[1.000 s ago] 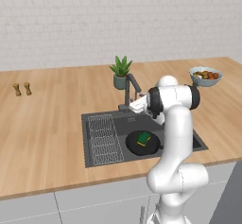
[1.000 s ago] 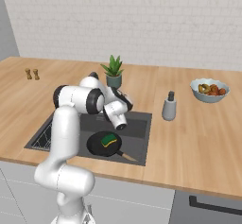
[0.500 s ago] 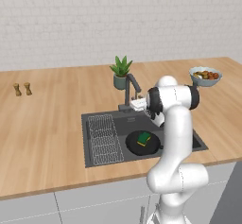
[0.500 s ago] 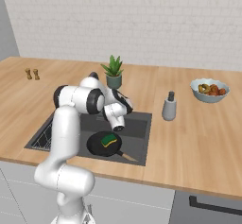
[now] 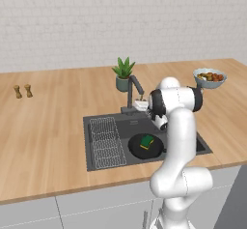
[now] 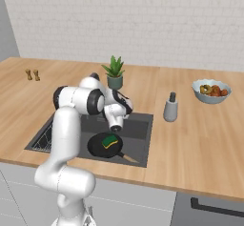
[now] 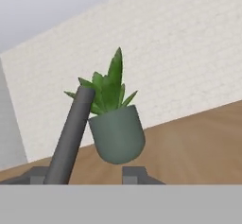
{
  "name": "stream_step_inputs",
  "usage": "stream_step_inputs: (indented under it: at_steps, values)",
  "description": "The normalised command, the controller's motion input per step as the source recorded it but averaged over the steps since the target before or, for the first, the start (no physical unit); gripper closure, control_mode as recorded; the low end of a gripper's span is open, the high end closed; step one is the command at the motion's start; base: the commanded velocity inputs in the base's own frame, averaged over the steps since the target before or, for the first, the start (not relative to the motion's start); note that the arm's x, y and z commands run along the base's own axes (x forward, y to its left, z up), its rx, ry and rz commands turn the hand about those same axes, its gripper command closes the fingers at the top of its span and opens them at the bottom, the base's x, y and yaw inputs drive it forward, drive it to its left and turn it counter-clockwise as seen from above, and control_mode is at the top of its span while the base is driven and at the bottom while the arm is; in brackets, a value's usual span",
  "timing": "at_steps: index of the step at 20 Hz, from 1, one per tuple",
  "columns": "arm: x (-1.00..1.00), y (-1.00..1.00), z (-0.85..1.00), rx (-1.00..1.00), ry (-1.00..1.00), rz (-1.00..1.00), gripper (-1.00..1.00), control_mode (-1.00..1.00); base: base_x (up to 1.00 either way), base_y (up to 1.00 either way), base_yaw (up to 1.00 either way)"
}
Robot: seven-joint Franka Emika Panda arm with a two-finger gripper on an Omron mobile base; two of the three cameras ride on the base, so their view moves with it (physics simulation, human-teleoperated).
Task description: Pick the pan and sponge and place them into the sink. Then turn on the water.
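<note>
Resting in the sink (image 5: 96,160), the pan (image 5: 144,146) carries the sponge (image 5: 147,140), so both placements look done; the gripper (image 5: 141,106), jaws apart, sits beside the faucet (image 5: 131,91), with water apparently not yet on.

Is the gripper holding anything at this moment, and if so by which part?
Nothing is held: the gripper has open jaws near the faucet; the sponge lies in the pan.

pan (image 5: 144,148): 1; sponge (image 5: 147,141): 1; sink (image 5: 96,151): 1; faucet (image 5: 133,91): 1; plant (image 5: 123,73): 1; bowl (image 5: 209,78): 1; shakers (image 5: 22,91): 2; dispenser (image 6: 170,107): 1
</note>
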Motion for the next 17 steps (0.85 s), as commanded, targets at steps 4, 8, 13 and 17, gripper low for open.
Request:
stream_step_inputs:
  at_steps: [4, 8, 13, 17]
  values:
    - [0.36, -1.0, -0.34, 0.09, 0.12, -0.12, 1.0, -1.0, 0.0, 0.0, 0.0]
    - [0.29, -1.0, -0.36, 0.09, 0.11, -0.08, 1.0, -1.0, 0.0, 0.0, 0.0]
    - [-0.17, -1.0, -0.03, 0.3, -0.04, 0.05, 1.0, -1.0, 0.0, 0.0, 0.0]
    - [-0.31, -1.0, 0.36, 0.5, -0.13, 0.12, 1.0, -1.0, 0.0, 0.0, 0.0]
